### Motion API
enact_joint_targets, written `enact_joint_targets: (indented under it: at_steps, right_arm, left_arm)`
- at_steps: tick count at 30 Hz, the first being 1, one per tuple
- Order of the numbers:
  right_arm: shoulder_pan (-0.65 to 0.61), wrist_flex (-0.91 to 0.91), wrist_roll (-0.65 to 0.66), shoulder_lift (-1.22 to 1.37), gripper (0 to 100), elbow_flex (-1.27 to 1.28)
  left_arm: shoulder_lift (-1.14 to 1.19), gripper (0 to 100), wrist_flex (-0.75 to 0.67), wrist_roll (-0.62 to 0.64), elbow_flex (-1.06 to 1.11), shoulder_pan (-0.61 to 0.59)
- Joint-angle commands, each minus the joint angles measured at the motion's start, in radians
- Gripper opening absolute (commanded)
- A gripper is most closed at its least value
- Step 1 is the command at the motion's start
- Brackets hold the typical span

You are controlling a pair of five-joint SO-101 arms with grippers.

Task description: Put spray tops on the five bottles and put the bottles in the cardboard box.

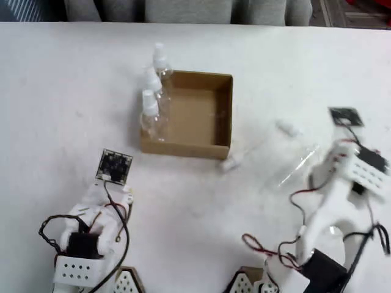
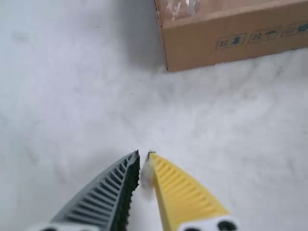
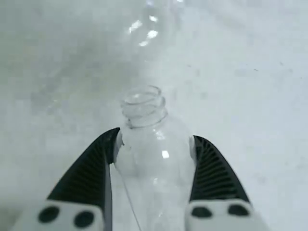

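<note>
- High view: the cardboard box (image 1: 183, 148) is sitting mid-table (image 1: 73, 91), nearer the far edge. Three capped bottles (image 1: 150, 110) are standing in a row at its left wall, and I cannot tell whether they are inside it or just outside.
- Toward the table's right edge a lying bottle (image 1: 298, 165) is resting on its side. One spray top (image 1: 229, 163) is lying just off the box's near right corner, and a second spray top (image 1: 286, 128) is lying farther back. The right arm (image 1: 342, 183) is hanging over the near right corner, and the left arm (image 1: 91, 226) is near the near edge, left of the middle.
- Left wrist view: the left gripper (image 2: 144, 156) is hovering over bare table with its jaws pinched almost tip to tip and nothing between them. A corner of the box is showing ahead.
- Right wrist view: the right gripper (image 3: 156, 137) is clasping an open bottle (image 3: 144, 110) at the shoulder, just under the bare threaded neck, with a jaw pressing on each side. A glinting clear shape beyond it is probably another bottle.
- Handling, as a judgement: the bottle is looking empty, thin-walled and smooth, so it is likely very light, slippery and easy to dent. The shoulder is probably the stiffest place to grip, and it is leaving the threads free. The spray tops are small and light, and are likely best pinched at the collar, not the nozzle.
</note>
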Motion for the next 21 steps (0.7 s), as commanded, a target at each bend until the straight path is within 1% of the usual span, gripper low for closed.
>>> enact_joint_targets:
  at_steps: [1,3,5,9,13,18,21]
  right_arm:
    - [0.143,-0.13,0.095,-0.036,1.9,0.043]
    - [0.2,-0.205,0.115,-0.036,2.6,0.086]
    - [0.237,-0.266,0.121,-0.035,7.2,0.129]
    - [0.252,-0.369,0.12,-0.027,19.5,0.199]
    - [0.246,-0.418,0.121,0.028,27.4,0.192]
    - [0.249,-0.346,0.121,0.111,35.3,0.064]
    - [0.248,-0.282,0.121,0.162,35.9,-0.018]
  left_arm:
    - [-0.024,4,0.011,-0.011,-0.005,-0.005]
    - [-0.024,4,0.011,-0.011,-0.005,-0.005]
    - [-0.024,4,0.011,-0.011,-0.005,-0.005]
    - [-0.024,4,0.011,-0.011,-0.005,-0.005]
    - [-0.024,4,0.011,-0.011,-0.005,-0.005]
    - [-0.024,4,0.012,-0.011,-0.005,-0.005]
    - [-0.024,4,0.012,-0.011,-0.005,-0.005]
